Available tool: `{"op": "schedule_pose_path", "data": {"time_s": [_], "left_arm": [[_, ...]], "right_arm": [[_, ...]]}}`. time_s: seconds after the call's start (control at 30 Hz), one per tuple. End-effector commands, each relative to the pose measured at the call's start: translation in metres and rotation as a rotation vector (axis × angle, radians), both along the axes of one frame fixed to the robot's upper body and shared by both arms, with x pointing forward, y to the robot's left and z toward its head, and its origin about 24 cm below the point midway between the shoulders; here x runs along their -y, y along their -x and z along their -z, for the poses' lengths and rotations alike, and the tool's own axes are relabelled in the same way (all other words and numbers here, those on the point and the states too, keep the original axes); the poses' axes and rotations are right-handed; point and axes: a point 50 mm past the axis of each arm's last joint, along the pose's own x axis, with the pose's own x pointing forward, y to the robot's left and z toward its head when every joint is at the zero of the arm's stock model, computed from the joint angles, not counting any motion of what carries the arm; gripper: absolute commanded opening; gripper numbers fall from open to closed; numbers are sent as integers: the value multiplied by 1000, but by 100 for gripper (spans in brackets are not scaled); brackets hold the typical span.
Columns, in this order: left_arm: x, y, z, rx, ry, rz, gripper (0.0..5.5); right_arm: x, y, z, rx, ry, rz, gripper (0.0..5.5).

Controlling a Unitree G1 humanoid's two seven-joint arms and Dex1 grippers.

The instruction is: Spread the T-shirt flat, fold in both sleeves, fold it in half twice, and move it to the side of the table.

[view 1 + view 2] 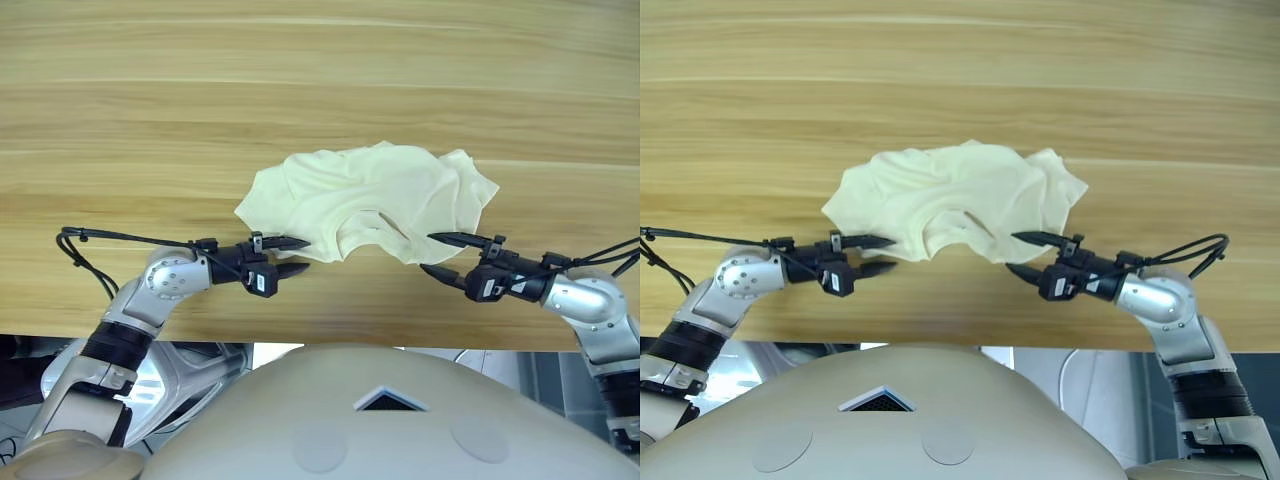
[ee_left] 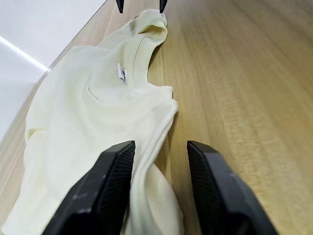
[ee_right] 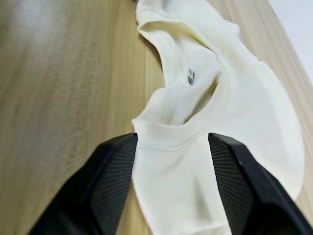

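- Pale yellow T-shirt (image 1: 370, 200) in a crumpled heap on the wooden bench (image 1: 300, 80), in the middle and close to the robot's edge. Not flat, and sleeves not to be told apart among the folds.
- Neck opening (image 1: 372, 222) turned toward the robot, with a small label (image 2: 121, 73) inside it; probably a help for judging which way the garment lies.
- Left gripper (image 1: 305, 254) low over the bench at the left near border of the cloth, partly open and holding nothing. In the left wrist view, some cloth edge between the two fingers (image 2: 110, 188), so seemingly placed to pinch that border.
- Right gripper (image 1: 427, 253) mirrored at the right near border, also partly open and empty, with cloth between its fingers (image 3: 105, 181) in the right wrist view.
- Set on opposite sides most likely to take two borders at once and pull outward — the spreading step, first of the task.
- Nothing folded yet; whole task ahead.
- Thin, soft cloth, likely to bunch or slip if pinched badly — hard to say how many layers under each fingertip.
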Motion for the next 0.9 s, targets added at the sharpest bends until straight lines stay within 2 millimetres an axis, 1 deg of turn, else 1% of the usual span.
{"op": "schedule_pose_path", "data": {"time_s": [0.03, 0.27, 0.33, 0.43, 0.63, 0.8, 0.9], "left_arm": [[-3, 6, 7, -35, -55, 16, 200], [2, 9, 9, -51, -26, 10, 200], [1, 9, 8, -51, -21, 4, 200], [3, 7, 9, -37, -22, -8, 200], [1, 7, 10, -42, -44, 4, 200], [1, 3, 11, -29, -54, 1, 200], [1, 0, 12, -17, -58, -2, 150]], "right_arm": [[13, 3, -4, -12, 58, 16, 267], [22, 4, -4, -31, 95, 47, 267], [26, 3, -2, -41, 115, 59, 267], [30, -3, 6, -49, 142, 93, 267], [26, -7, 23, -75, 158, 111, 267], [18, -7, 25, -72, 144, 85, 267], [12, -5, 23, -67, 126, 55, 214]]}}
